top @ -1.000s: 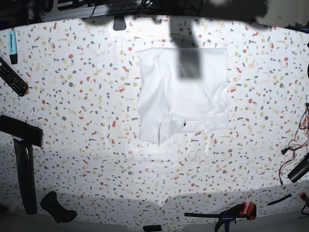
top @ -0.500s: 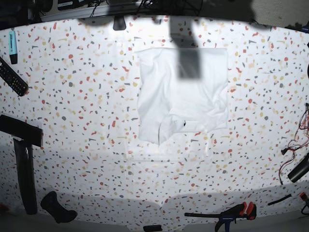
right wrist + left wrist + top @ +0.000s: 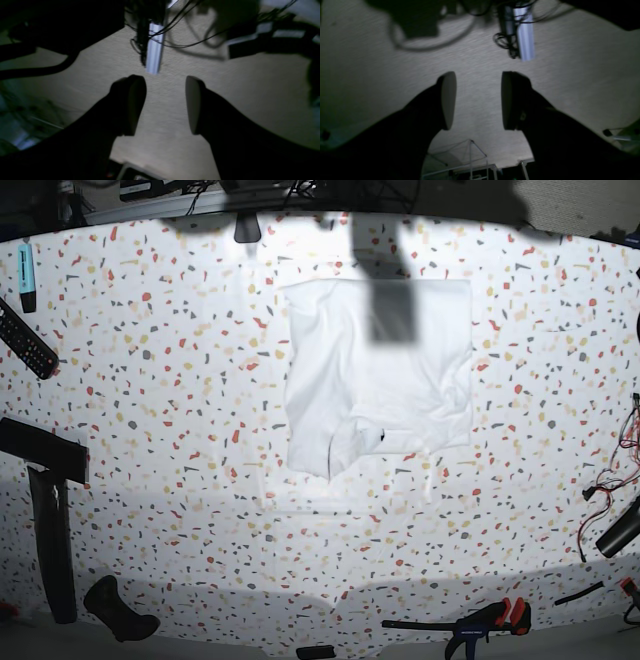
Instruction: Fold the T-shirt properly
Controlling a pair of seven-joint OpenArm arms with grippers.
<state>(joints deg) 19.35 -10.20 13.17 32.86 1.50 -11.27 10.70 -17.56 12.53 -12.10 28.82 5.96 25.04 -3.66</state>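
Observation:
The white T-shirt lies folded into a rough rectangle on the speckled table, in the middle back of the base view, with a small flap turned up at its near edge. A grey shadow patch falls on its far part. Neither gripper shows in the base view. In the left wrist view my left gripper is open and empty, facing down at the grey floor. In the right wrist view my right gripper is open and empty, facing down at the same floor. The T-shirt is out of both wrist views.
A black remote and a teal marker lie at the table's left edge. Black stands are at the near left. A clamp lies at the near right edge, red wires at far right. Cables and a pale bar hang ahead.

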